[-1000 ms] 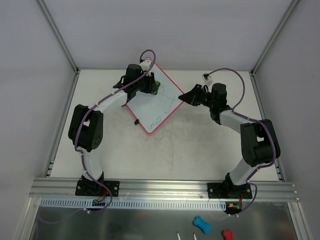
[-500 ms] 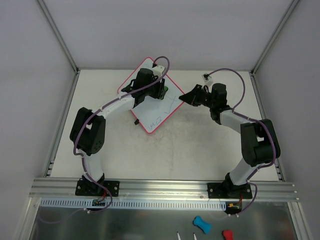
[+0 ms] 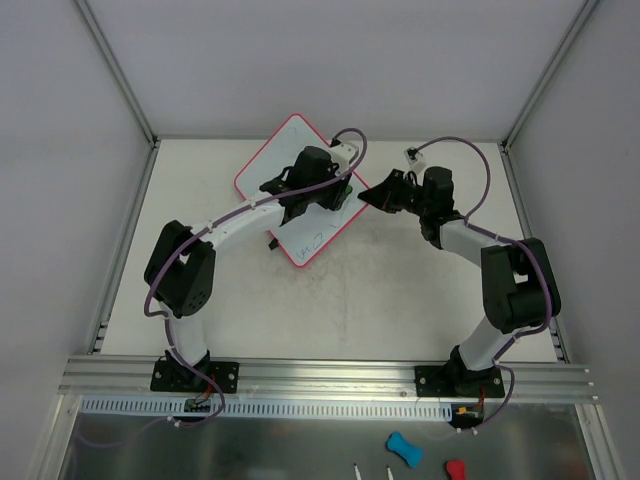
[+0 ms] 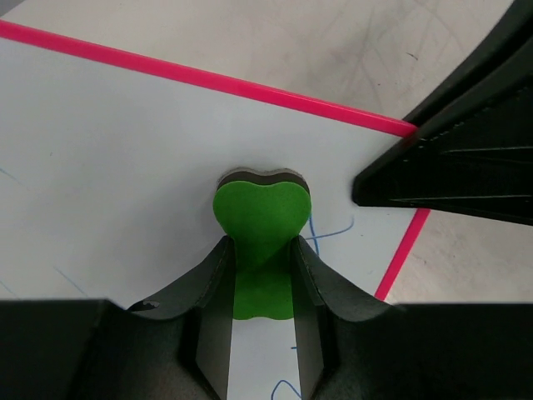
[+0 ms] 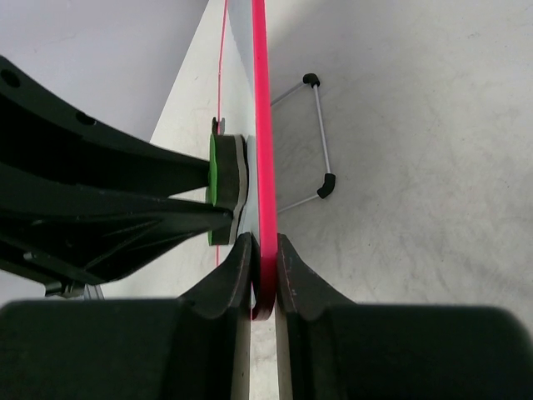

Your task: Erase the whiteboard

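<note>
The whiteboard (image 3: 272, 165), white with a pink rim, lies tilted as a diamond at the back of the table. My left gripper (image 3: 343, 197) is over its right corner, shut on a green eraser (image 4: 262, 218) whose pad presses on the white surface (image 4: 117, 158). Blue pen strokes (image 4: 331, 232) show just right of the eraser, and more marks (image 3: 313, 240) sit near the lower corner. My right gripper (image 3: 369, 197) is shut on the board's right corner, its jaws pinching the pink rim (image 5: 264, 125). The right wrist view shows the eraser (image 5: 223, 185) edge-on against the board.
A thin wire stand with black tips (image 5: 321, 142) juts from the board's underside, and a black clip (image 3: 272, 243) shows at its lower-left edge. A blue eraser (image 3: 404, 448) and a red one (image 3: 455, 469) lie on the metal shelf below the arm bases. Frame posts border the table.
My left gripper has slid the green eraser rightwards across the board, from near its middle to the right corner, uncovering the upper corner. The right gripper has kept its hold and has not moved.
</note>
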{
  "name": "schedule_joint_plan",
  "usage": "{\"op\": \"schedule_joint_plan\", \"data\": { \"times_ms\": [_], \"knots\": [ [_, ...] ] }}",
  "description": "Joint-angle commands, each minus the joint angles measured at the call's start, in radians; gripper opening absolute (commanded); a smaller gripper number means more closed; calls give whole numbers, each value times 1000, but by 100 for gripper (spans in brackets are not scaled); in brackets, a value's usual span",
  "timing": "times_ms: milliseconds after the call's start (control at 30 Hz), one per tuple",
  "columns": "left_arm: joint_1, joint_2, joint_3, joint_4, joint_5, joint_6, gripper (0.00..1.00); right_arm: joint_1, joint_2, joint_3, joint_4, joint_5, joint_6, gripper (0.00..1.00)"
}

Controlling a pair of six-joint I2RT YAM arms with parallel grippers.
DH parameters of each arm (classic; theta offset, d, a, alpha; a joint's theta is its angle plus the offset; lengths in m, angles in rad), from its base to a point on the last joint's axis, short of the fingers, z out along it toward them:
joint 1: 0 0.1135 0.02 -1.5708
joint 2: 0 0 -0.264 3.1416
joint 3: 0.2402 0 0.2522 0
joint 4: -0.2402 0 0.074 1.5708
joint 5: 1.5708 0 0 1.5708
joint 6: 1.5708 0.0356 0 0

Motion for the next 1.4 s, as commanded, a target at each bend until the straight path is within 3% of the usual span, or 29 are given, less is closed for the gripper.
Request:
{"op": "schedule_joint_plan", "data": {
  "times_ms": [0,300,833,1367],
  "knots": [
    [-80,55,-23,-180,58,47,0,45,-17,23,35,-54,-87,0],
    [-146,81,-10,-249,-32,99,0,46,-19,23,33,-52,-86,0],
    [-157,33,-113,-319,-89,148,0,51,-23,27,9,-26,-87,0],
    [-103,45,-176,-361,-191,56,0,54,-20,27,9,-26,-84,0]
  ]
}}
